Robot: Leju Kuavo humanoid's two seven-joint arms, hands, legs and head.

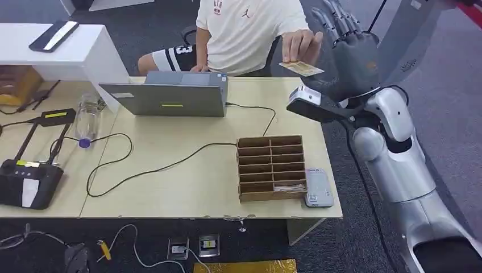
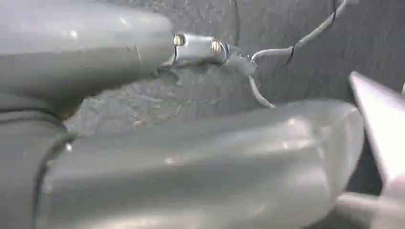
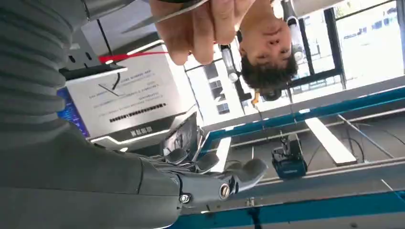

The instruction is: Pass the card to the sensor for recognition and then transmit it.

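Scanning left to right I see laptop (image 1: 170, 96) on the tabletop (image 1: 187, 170), divided box (image 1: 271, 168), white sensor (image 1: 318, 187) at its right, person's hand (image 1: 300, 45) holding the card (image 1: 301, 68) just beside my raised right hand (image 1: 347, 42), fingers spread, empty; left hand state unclear.

An office or lab: a table (image 1: 187, 170) with a laptop (image 1: 165, 98), trailing cables (image 1: 142, 170), grey carpet (image 1: 443, 85), large windows (image 3: 363, 43).

Card (image 1: 301, 68): pale yellow, held flat in a person's fingers just beyond the table's far right corner.
Sensor (image 1: 318, 188): apparently the small white device, laid flat beside the box.
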